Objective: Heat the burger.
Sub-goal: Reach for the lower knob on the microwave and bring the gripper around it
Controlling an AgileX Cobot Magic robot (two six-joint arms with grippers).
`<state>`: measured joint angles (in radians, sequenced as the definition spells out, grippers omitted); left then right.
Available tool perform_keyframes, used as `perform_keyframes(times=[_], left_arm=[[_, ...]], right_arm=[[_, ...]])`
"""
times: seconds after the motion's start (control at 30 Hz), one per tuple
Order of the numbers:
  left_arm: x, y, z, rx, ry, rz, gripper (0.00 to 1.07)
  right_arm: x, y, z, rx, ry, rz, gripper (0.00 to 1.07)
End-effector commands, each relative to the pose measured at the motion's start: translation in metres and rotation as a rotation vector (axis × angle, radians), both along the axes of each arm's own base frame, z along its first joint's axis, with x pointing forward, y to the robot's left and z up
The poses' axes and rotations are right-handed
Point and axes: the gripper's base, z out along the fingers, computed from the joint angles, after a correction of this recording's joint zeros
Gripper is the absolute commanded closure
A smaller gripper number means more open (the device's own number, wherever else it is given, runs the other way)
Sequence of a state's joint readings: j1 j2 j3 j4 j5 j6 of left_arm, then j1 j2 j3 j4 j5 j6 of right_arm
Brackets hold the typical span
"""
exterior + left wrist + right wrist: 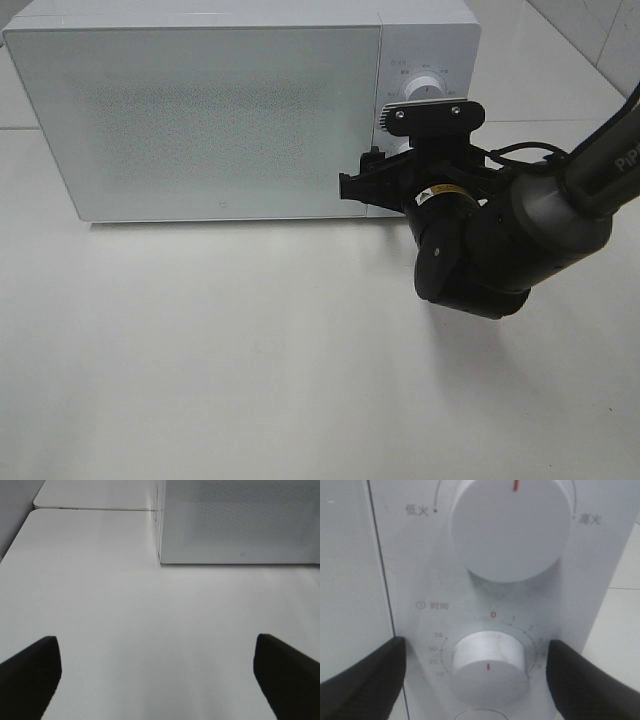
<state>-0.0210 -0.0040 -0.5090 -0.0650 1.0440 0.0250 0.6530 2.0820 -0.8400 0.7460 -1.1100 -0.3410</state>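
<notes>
The burger is not in view in any frame. The white microwave [200, 110] stands at the back with its frosted door [210, 120] shut, so nothing inside shows. My right gripper [385, 165] is at the control panel. In the right wrist view it [476, 665] is open, with one finger on each side of the lower timer knob [488, 667] and a gap on both sides. The knob's red mark points up, toward the 0 at the top. My left gripper [157, 655] is open and empty over bare table.
The upper power knob [510, 527] has its red mark at the top; it also shows in the high view [425, 90]. The white table [250, 360] spreads in front of the microwave. The right arm [520, 240] reaches in from the right edge.
</notes>
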Motion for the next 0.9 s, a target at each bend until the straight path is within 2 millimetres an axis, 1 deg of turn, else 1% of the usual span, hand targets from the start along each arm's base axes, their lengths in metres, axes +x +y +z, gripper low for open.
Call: perform_keyframes(times=[0.03, 0.2, 0.23, 0.3, 0.33, 0.37, 0.4, 0.43, 0.47, 0.5, 0.53, 0.57, 0.6, 0.63, 0.67, 0.9], left_arm=[[-0.003, 0.000, -0.001, -0.007, -0.026, 0.004, 0.06], [-0.003, 0.000, -0.001, -0.007, -0.026, 0.004, 0.06], [-0.003, 0.000, -0.001, -0.007, -0.026, 0.004, 0.06], [-0.003, 0.000, -0.001, -0.007, -0.026, 0.004, 0.06], [-0.003, 0.000, -0.001, -0.007, -0.026, 0.004, 0.06], [-0.003, 0.000, -0.001, -0.007, -0.026, 0.004, 0.06], [-0.003, 0.000, -0.001, -0.007, -0.026, 0.004, 0.06], [-0.003, 0.000, -0.001, -0.007, -0.026, 0.004, 0.06], [-0.003, 0.000, -0.001, -0.007, -0.026, 0.004, 0.06], [-0.003, 0.000, -0.001, -0.007, -0.026, 0.004, 0.06], [-0.003, 0.000, -0.001, -0.007, -0.026, 0.004, 0.06], [-0.003, 0.000, -0.001, -0.007, -0.026, 0.004, 0.06], [-0.003, 0.000, -0.001, -0.007, -0.026, 0.004, 0.06], [-0.003, 0.000, -0.001, -0.007, -0.026, 0.004, 0.06], [-0.003, 0.000, -0.001, -0.007, -0.026, 0.004, 0.06], [-0.003, 0.000, -0.001, -0.007, -0.026, 0.004, 0.06]], right_arm=[[0.005, -0.003, 0.002, 0.008, -0.022, -0.010, 0.34], [0.005, -0.004, 0.004, 0.007, -0.034, -0.013, 0.35], [0.005, -0.004, 0.004, 0.006, -0.039, -0.015, 0.38], [0.005, -0.004, 0.004, 0.006, -0.041, -0.015, 0.40], [0.005, -0.004, 0.004, 0.006, -0.043, -0.016, 0.47], [0.005, -0.004, 0.004, 0.006, -0.043, -0.016, 0.47], [0.005, -0.004, 0.005, 0.006, -0.046, -0.017, 0.56], [0.005, -0.004, 0.005, 0.006, -0.046, -0.017, 0.56], [0.005, -0.004, 0.005, 0.006, -0.049, -0.018, 0.63], [0.006, -0.004, 0.006, 0.006, -0.058, -0.021, 0.77], [0.006, -0.004, 0.006, 0.006, -0.058, -0.021, 0.77], [0.006, -0.005, 0.006, 0.005, -0.066, -0.023, 0.83], [0.006, -0.005, 0.008, 0.004, -0.081, -0.027, 0.95], [0.006, -0.005, 0.008, 0.004, -0.081, -0.027, 0.95], [0.006, -0.005, 0.010, 0.003, -0.103, -0.033, 1.06], [0.007, -0.007, 0.013, 0.001, -0.144, -0.044, 1.07]])
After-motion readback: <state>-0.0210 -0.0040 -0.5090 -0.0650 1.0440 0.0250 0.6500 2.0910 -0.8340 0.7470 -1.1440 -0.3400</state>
